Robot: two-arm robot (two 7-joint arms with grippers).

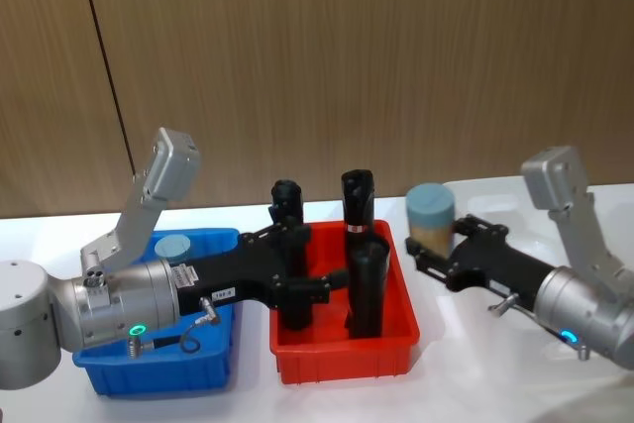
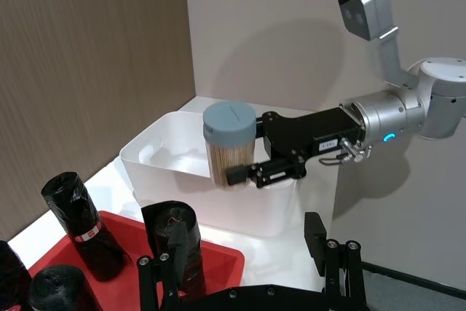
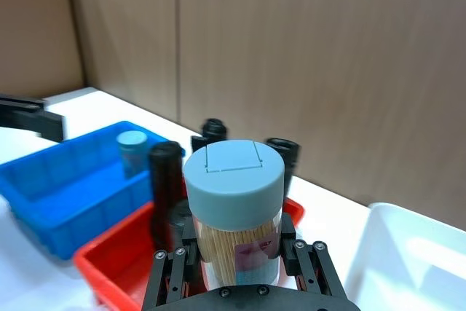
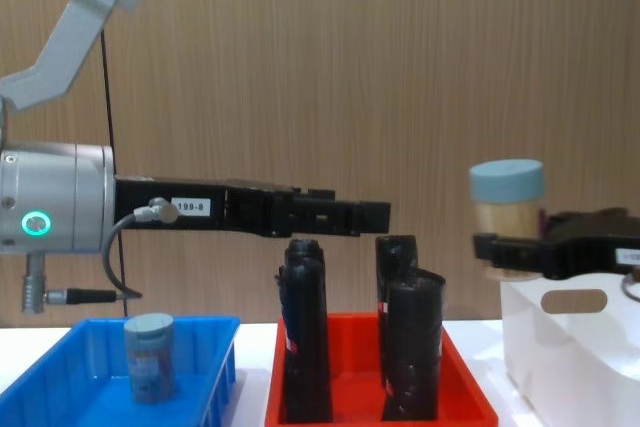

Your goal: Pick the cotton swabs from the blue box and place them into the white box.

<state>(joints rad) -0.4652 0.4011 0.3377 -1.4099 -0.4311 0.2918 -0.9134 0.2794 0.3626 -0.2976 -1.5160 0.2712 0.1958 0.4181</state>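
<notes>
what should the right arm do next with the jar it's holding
Probably carry it a little farther over the white box, then lower it. The right gripper is shut on a cotton swab jar held upright above the box's rim nearest the red tray, not yet over the middle. The left gripper hangs open over the red tray.

The left arm reaches level toward the right, the left gripper (image 1: 315,263) spread wide and empty. The right arm reaches level toward the left, the right gripper (image 1: 436,243) clamped on an upright swab jar (image 1: 431,211).
</notes>
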